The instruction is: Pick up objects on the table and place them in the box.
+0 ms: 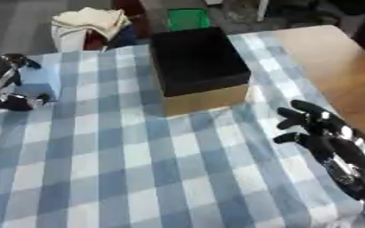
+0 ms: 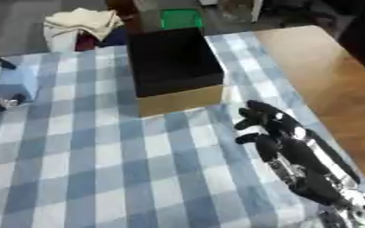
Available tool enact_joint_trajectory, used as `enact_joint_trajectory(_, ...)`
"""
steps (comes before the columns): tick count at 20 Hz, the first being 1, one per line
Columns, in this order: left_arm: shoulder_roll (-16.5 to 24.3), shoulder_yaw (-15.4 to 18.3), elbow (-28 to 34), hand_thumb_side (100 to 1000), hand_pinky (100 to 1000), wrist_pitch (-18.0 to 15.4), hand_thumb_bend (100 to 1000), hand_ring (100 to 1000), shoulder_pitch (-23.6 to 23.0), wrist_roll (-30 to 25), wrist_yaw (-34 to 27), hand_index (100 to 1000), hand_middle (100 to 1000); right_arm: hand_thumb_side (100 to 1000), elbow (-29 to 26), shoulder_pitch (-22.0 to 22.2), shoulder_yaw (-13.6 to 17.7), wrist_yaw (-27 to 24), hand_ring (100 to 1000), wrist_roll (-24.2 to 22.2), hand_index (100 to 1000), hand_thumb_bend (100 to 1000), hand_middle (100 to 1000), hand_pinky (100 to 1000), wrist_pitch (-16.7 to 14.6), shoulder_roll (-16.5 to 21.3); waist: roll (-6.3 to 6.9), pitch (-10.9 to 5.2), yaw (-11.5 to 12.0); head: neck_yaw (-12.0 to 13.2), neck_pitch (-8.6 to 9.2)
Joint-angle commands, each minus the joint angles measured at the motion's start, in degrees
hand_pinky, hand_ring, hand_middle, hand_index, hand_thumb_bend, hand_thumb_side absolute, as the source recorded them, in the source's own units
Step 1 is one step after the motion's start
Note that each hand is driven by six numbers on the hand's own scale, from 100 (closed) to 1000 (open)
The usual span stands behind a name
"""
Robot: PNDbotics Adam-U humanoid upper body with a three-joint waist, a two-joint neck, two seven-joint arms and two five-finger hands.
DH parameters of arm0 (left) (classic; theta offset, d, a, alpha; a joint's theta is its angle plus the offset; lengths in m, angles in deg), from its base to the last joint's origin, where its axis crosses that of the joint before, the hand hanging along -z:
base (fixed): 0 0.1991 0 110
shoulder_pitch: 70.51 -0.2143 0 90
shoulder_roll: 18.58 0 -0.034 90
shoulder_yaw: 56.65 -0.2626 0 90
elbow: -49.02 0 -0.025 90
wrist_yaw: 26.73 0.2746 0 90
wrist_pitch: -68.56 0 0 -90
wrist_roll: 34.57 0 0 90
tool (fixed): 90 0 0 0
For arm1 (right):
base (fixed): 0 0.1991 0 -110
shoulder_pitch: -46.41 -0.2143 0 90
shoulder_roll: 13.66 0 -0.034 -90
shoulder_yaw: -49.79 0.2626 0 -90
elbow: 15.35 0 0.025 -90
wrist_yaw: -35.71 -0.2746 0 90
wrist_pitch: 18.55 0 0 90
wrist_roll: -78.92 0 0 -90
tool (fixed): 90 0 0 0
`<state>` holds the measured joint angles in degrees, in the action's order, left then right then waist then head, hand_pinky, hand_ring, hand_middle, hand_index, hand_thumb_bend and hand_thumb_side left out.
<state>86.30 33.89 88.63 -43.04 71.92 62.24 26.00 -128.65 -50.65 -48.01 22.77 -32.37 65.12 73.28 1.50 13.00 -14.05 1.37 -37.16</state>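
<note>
A cardboard box with a dark inside stands open at the far middle of the blue-and-white checked cloth. My right hand hovers over the cloth just right of and nearer than the box, its fingers relaxed and pointing left with nothing in them. My left hand shows at the left edge, level with the box, fingers around a light blue block. I see no other loose object on the cloth in either view.
Bare wooden tabletop lies to the right of the cloth. Beyond the table's far edge are a green thing behind the box and a pile of beige fabric at the far left.
</note>
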Motion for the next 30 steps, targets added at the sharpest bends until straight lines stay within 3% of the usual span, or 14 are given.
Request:
enact_joint_trajectory(1, 2.37, -0.68, 3.79, 100, 678, -1.36, 300, 431, 1.59, -0.7, -3.16, 491, 334, 508, -1.13, -0.3, 0.32, -0.25, 1000, 0.06, 955, 159, 705, 741, 0.05, 0.5, -0.14, -1.36, 0.08, 0.0, 0.67)
enact_joint_trajectory(13, -1.29, -5.12, 9.85, 150, 701, -3.03, 205, 443, 5.34, -8.9, -14.42, 499, 347, 512, -1.15, -0.33, -0.66, -0.97, 1000, -1.05, 956, 156, 705, 741, 0.34, 0.5, -0.45, -2.12, -0.46, 0.96, 1.09)
enact_joint_trajectory(21, -6.54, -7.55, 12.23, 155, 705, -3.98, 191, 446, 9.2, -13.1, -19.87, 501, 350, 516, -1.11, -1.38, -2.41, -2.2, 1000, -3.04, 957, 154, 706, 742, 1.08, -0.03, -0.52, -2.12, -3.17, 2.11, 1.75)
enact_joint_trajectory(30, -9.91, -8.92, 13.01, 221, 716, -5.42, 188, 463, 10.4, -12.74, -22.44, 518, 373, 525, -1.24, -3.28, -3.73, -3.31, 1000, -4.69, 958, 149, 706, 743, 1.79, -0.81, -0.3, -1.01, -6.74, 2.54, 2.36)
